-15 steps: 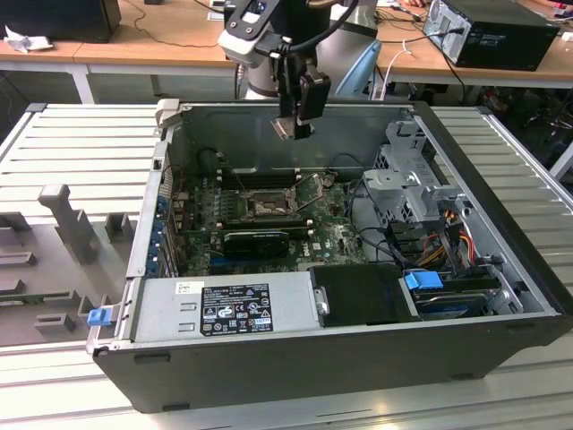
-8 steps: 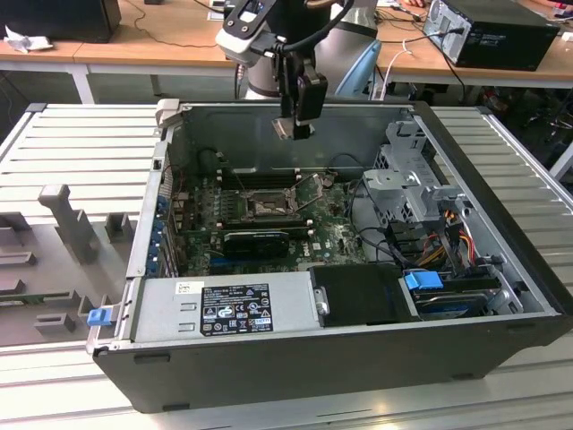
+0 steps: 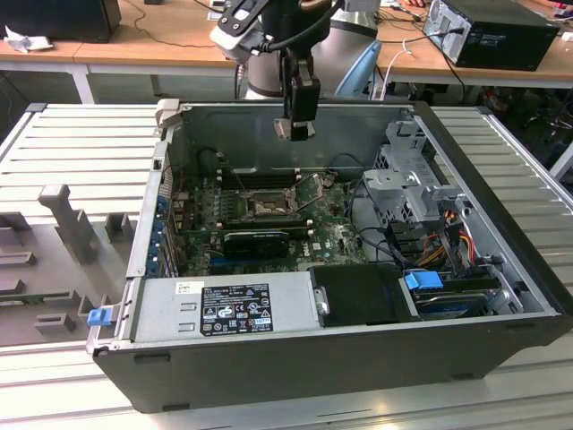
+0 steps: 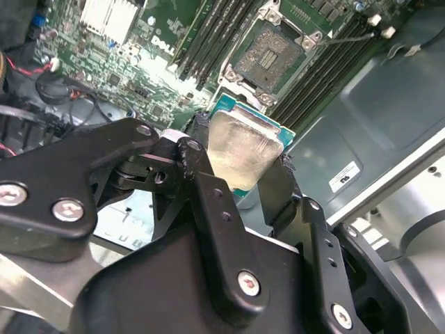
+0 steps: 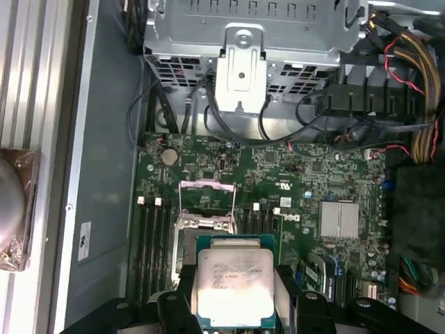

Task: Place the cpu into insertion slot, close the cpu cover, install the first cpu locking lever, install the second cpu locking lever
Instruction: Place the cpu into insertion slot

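Hanging over the far part of the open dark grey computer case point(image 3: 295, 367), the black gripper point(image 3: 295, 132) of the arm is seen with its fingers point(image 4: 281, 191) closed onto two opposite edges of the small flat square cpu point(image 4: 240, 149) with a pale silvery-grey metal face. The chip is held in the air, clear of the green motherboard point(image 3: 333, 235). The square dark-framed insertion slot point(image 4: 270, 59) is found on that board below the chip, near the far wall and to the exterior view's left of the silvery drive cage point(image 3: 407, 179); its brownish-gold contact field is uncovered. The thin silvery metal cpu cover point(image 5: 207, 196) is seen raised off the slot. The case is carried on a ribbed grey metal tabletop point(image 3: 81, 134)
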Tool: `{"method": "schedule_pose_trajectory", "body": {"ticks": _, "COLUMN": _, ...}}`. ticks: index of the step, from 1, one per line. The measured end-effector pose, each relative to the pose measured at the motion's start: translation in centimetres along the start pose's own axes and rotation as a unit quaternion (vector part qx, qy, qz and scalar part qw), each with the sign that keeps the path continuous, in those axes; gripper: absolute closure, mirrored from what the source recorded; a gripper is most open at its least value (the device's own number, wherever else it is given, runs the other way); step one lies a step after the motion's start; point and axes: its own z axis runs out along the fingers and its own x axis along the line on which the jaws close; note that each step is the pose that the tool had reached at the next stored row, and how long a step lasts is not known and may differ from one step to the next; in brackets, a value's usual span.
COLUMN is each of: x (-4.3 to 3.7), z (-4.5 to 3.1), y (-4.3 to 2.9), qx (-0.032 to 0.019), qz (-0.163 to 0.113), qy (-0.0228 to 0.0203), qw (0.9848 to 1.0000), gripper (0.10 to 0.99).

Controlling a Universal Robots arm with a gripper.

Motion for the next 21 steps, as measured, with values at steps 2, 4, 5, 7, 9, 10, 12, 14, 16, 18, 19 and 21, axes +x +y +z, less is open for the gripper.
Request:
{"method": "schedule_pose_trajectory", "body": {"ticks": 2, "x": 0.0, "z": 0.09, "y": -0.01, "qx": -0.0001, "qz": 0.016, "qy": -0.0014, "qw": 0.9999, "gripper": 0.557}}
{"method": "schedule_pose_trajectory", "body": {"ticks": 4, "x": 0.0, "z": 0.35, "y": -0.23, "qx": -0.0001, "qz": 0.021, "qy": -0.002, "qw": 0.9998, "gripper": 0.557}}
{"method": "schedule_pose_trajectory", "body": {"ticks": 5, "x": 0.0, "z": 0.5, "y": -0.35, "qx": -0.0001, "qz": 0.022, "qy": -0.002, "qw": 0.9998, "gripper": 0.557}}
{"method": "schedule_pose_trajectory", "body": {"ticks": 7, "x": 0.0, "z": 0.85, "y": -0.49, "qx": -0.0001, "qz": 0.022, "qy": -0.002, "qw": 0.9998, "gripper": 0.557}}
{"method": "schedule_pose_trajectory", "body": {"ticks": 9, "x": -0.01, "z": 1.2, "y": -0.57, "qx": -0.0001, "qz": 0.022, "qy": -0.0019, "qw": 0.9998, "gripper": 0.557}}
{"method": "schedule_pose_trajectory", "body": {"ticks": 10, "x": -0.01, "z": 1.36, "y": -0.6, "qx": -0.0001, "qz": 0.022, "qy": -0.0019, "qw": 0.9998, "gripper": 0.557}}
{"method": "schedule_pose_trajectory", "body": {"ticks": 12, "x": -0.01, "z": 1.58, "y": -0.64, "qx": 0.0, "qz": 0.022, "qy": -0.0019, "qw": 0.9998, "gripper": 0.557}}
{"method": "schedule_pose_trajectory", "body": {"ticks": 14, "x": -0.02, "z": 1.82, "y": -0.67, "qx": 0.0002, "qz": 0.022, "qy": -0.002, "qw": 0.9998, "gripper": 0.557}}
{"method": "schedule_pose_trajectory", "body": {"ticks": 16, "x": -0.02, "z": 2.07, "y": -0.69, "qx": 0.0003, "qz": 0.022, "qy": -0.002, "qw": 0.9998, "gripper": 0.557}}
{"method": "schedule_pose_trajectory", "body": {"ticks": 18, "x": -0.02, "z": 2.42, "y": -0.72, "qx": 0.0011, "qz": 0.022, "qy": -0.0019, "qw": 0.9998, "gripper": 0.557}}
{"method": "schedule_pose_trajectory", "body": {"ticks": 19, "x": -0.02, "z": 2.49, "y": -0.73, "qx": 0.0016, "qz": 0.022, "qy": -0.002, "qw": 0.9998, "gripper": 0.557}}
{"method": "schedule_pose_trajectory", "body": {"ticks": 21, "x": -0.03, "z": 2.73, "y": -0.75, "qx": 0.0017, "qz": 0.022, "qy": -0.0019, "qw": 0.9998, "gripper": 0.557}}
